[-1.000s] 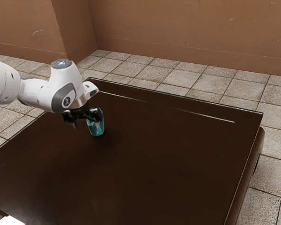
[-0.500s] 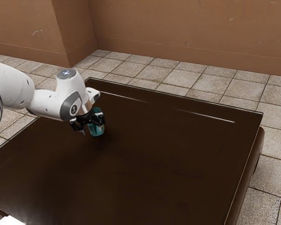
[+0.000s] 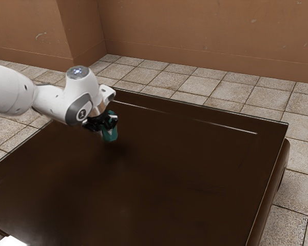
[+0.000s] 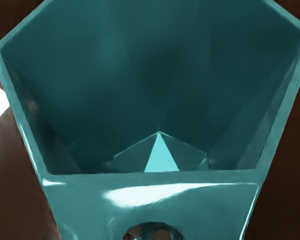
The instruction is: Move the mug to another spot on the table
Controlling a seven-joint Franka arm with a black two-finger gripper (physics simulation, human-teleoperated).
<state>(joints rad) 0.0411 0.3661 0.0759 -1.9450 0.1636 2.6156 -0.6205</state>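
Mug has risen off the table, clamped in the hand.

Bare indoor room: tiled floor, brown walls, dark table.

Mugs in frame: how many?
1. The teal mug is held between the fingers of the gripper, over the dark table near its far edge at the exterior view's left. The arm could hide something small behind it.
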